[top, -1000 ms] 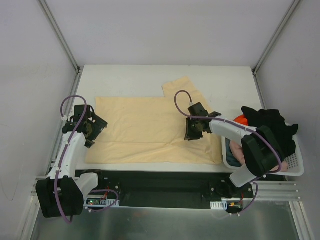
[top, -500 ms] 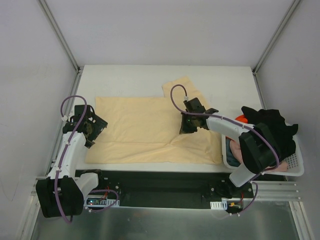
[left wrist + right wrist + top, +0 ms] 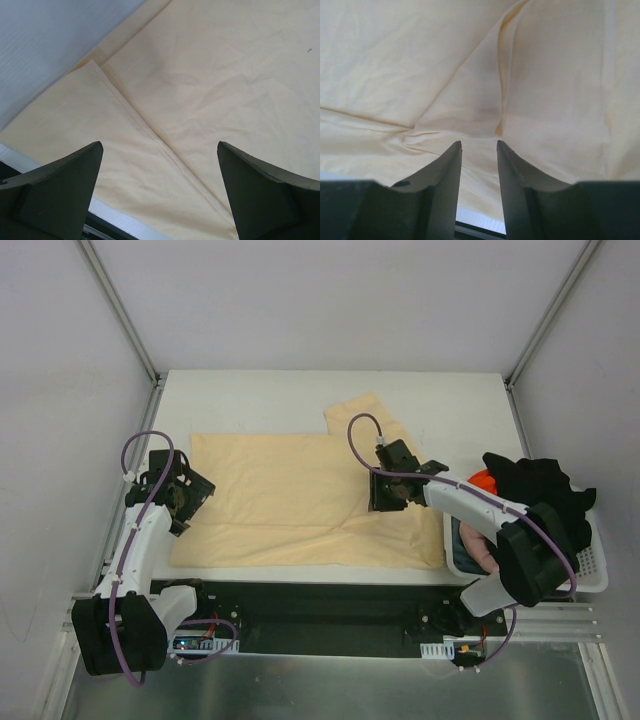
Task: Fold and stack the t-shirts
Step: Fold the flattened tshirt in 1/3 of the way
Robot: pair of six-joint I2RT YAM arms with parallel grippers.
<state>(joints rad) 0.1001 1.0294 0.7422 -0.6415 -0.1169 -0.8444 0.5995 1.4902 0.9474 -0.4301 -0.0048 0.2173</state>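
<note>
The pale peach-yellow t-shirt (image 3: 290, 500) lies spread flat across the middle of the table (image 3: 260, 400), one sleeve pointing toward the far side. The left gripper (image 3: 160, 150) sits over the shirt's left edge, fingers wide apart, holding nothing. The right gripper (image 3: 479, 145) hangs over a crease near the shirt's right part, fingers a narrow gap apart with nothing between them. A black t-shirt (image 3: 540, 490) drapes over the white basket (image 3: 590, 575) at the right, with orange cloth (image 3: 481, 480) showing beside it.

Shirt (image 3: 290, 495) spread flat across the middle of the tabletop (image 3: 450, 405), sleeve (image 3: 362, 415) reaching back at its right, left claw (image 3: 185, 498) at its left edge, right claw (image 3: 386, 502) over its right part, basket (image 3: 595, 580) at the near right, other shirts (image 3: 545, 495) heaped in it.
</note>
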